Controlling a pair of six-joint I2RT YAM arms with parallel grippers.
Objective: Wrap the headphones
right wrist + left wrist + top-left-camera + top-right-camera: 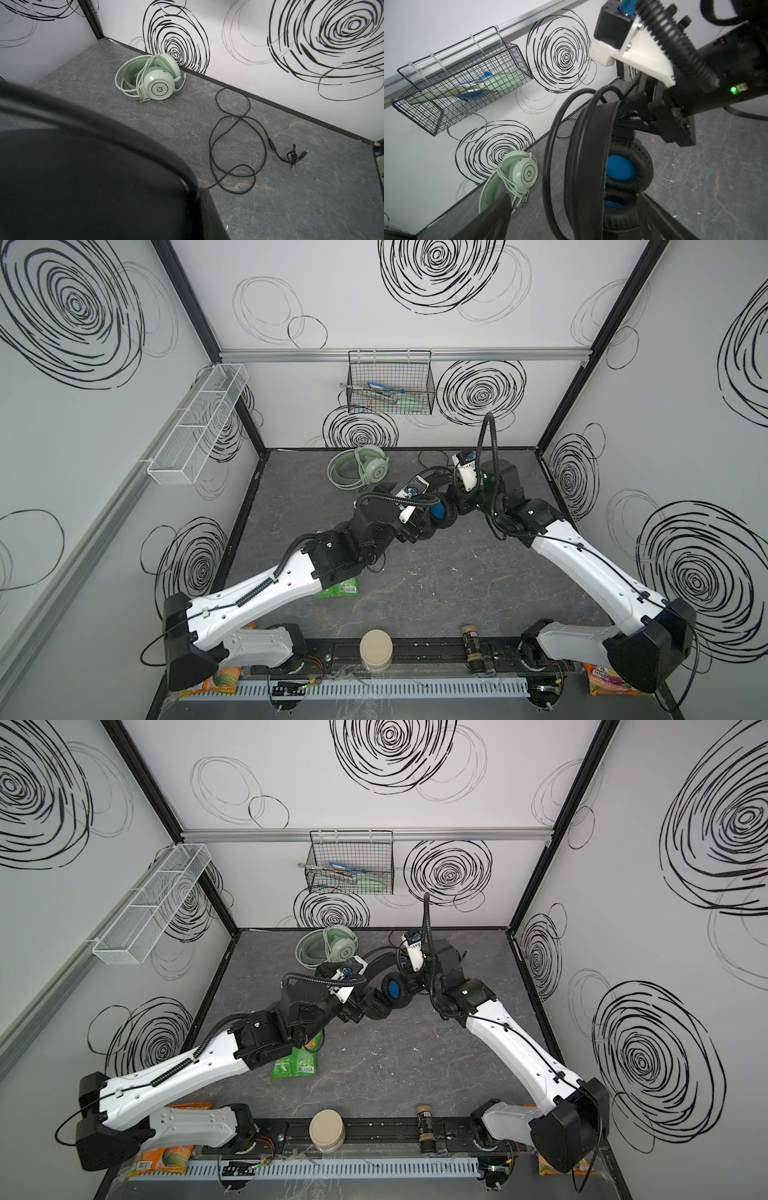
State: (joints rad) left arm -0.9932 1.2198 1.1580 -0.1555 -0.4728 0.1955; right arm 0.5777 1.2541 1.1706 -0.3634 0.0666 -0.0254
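Black headset (583, 158) is mid-table between the arms. As far as the left wrist view shows, the right gripper (633, 113) is clenched on its headband. The earcups hang clear of the table (291, 197). The left gripper (574, 195) is fully released, with its fingers straddling the band and touching nothing we can see.

A couple of turns of the black cable (272, 145) ride over the band. The rest lies loose in crossing loops toward the back wall, plug end furthest out. The mint-green headset (158, 85) sits by the back wall with its pale cable wound on, so we judge that one done.

Our read of the step: re-grab the cable for the next turn.
- Left takes the cable close to where it leaves the band, not far down the slack, so the turn lands tight.
- Right keeps the band steady, no tilt.
- We lay each turn beside the last.
- We pull slowly, because the crossed loops could knot.
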